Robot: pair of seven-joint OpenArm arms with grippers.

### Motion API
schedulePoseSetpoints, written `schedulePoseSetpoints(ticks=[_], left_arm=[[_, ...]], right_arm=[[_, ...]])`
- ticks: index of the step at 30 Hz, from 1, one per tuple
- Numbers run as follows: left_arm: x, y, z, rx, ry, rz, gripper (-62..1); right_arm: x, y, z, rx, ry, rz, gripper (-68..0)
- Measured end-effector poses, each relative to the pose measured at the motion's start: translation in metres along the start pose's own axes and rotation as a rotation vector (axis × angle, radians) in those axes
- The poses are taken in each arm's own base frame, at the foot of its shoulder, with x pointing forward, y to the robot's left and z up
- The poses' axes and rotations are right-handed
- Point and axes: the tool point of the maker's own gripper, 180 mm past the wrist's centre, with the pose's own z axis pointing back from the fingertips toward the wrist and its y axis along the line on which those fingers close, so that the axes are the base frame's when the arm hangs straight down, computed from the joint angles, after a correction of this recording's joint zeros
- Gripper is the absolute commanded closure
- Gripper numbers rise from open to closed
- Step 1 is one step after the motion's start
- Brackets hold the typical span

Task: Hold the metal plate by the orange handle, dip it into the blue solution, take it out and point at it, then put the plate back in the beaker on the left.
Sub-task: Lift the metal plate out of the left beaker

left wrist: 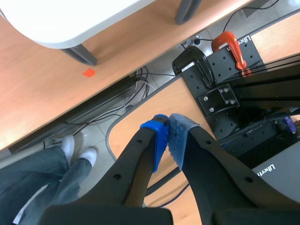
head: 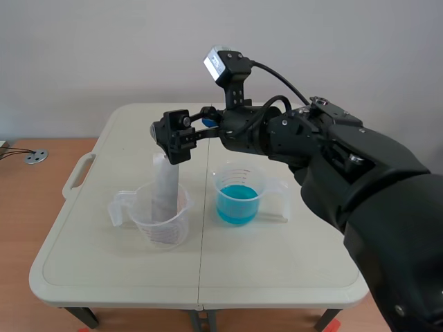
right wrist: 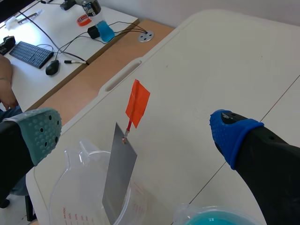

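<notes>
I am holding my right gripper [head: 174,138] over the left beaker [head: 142,220] with its fingers spread wide, the grey-green pad [right wrist: 42,133] on one side and the blue pad [right wrist: 232,133] on the other. Neither pad is touching anything. The metal plate [right wrist: 119,173] is standing in that clear beaker, a flat, dull grey strip leaning against the rim, its lower end sitting inside behind the red measuring marks. From its upper corner a thin red stem is rising to the orange handle [right wrist: 138,103], a small flag-like tab that is showing between my open fingers and ahead of them. Just beside the left beaker, the right beaker [head: 239,167] is holding the blue solution [head: 237,202], filling its lower part. Both beakers are sitting on the pale table [head: 277,270]. My left gripper [left wrist: 168,124] is hanging out past the table edge, its two pads pressed together on nothing, pointing toward the floor, where a person's jeans [left wrist: 28,183] and white shoes [left wrist: 79,152] are showing.
</notes>
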Motion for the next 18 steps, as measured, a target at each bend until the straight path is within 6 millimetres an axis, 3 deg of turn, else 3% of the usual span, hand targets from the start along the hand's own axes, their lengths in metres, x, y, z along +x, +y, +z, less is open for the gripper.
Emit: schedulePoseSetpoints(ticks=[9, 14, 18], left_arm=[[0.0, 0.0, 0.0, 0.0, 0.0, 0.0, -1.9], [0.0, 0.0, 0.0, 0.0, 0.0, 0.0, -1.9], [0.0, 0.0, 0.0, 0.0, 0.0, 0.0, -1.9]], right_arm=[[0.005, 0.005, -0.023, 0.018, 0.004, -0.021, -65.9], [0.001, 0.004, -0.031, 0.03, 0.021, -0.041, -57.7], [0.0, 0.006, -0.031, 0.042, 0.023, -0.04, -55.8]])
